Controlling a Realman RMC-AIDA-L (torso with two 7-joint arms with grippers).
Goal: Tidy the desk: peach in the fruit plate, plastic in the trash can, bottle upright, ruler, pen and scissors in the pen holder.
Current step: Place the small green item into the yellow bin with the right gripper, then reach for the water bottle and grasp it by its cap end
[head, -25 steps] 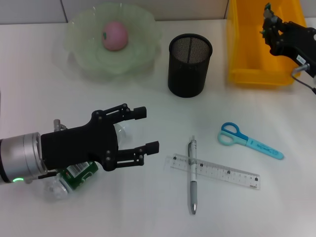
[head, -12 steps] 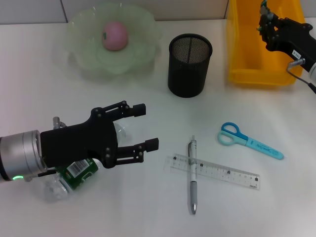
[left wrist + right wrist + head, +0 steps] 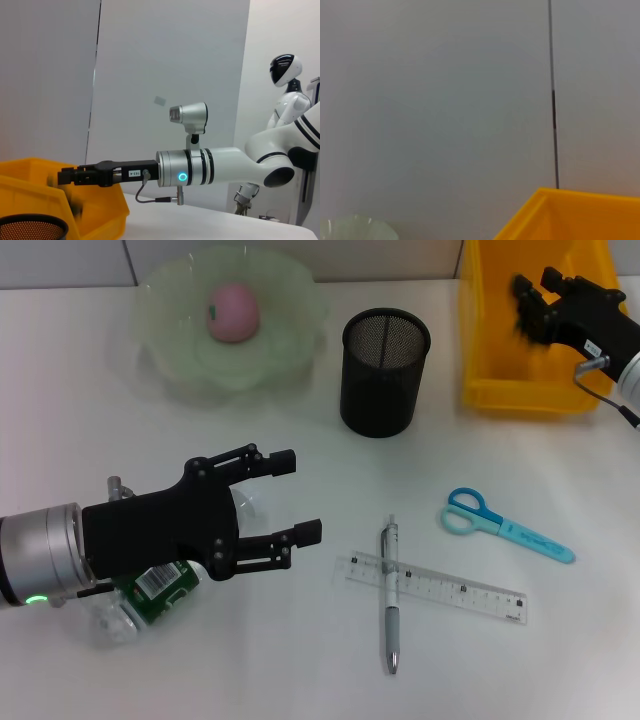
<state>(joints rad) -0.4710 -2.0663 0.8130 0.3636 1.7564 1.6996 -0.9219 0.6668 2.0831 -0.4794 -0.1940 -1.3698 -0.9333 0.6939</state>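
The pink peach point(image 3: 233, 310) lies in the pale green fruit plate point(image 3: 290, 300). The bottle point(image 3: 150, 592) lies on its side, partly hidden under my left arm. My left gripper point(image 3: 298, 499) hovers open and empty just past it. My right gripper point(image 3: 534, 286) point(image 3: 67, 176) is open over the yellow trash can point(image 3: 500, 390). A dark blurred piece point(image 3: 523, 320) point(image 3: 75, 210), which looks like the plastic, is below its fingers inside the can. The pen point(image 3: 390, 600) lies across the clear ruler point(image 3: 460, 592). Blue scissors point(image 3: 505, 525) lie to their right. The black mesh pen holder point(image 3: 385, 370) stands upright.
The trash can point(image 3: 570, 210) is at the back right corner, and its wall point(image 3: 30, 185) rises behind the pen holder's rim point(image 3: 30, 222). The plate's edge point(image 3: 355, 227) shows low in the right wrist view. Bare white table lies between the pen holder and the ruler.
My right gripper has shifted slightly over the trash can and spread its fingers. The small piece it held has left them. The left arm has not moved.
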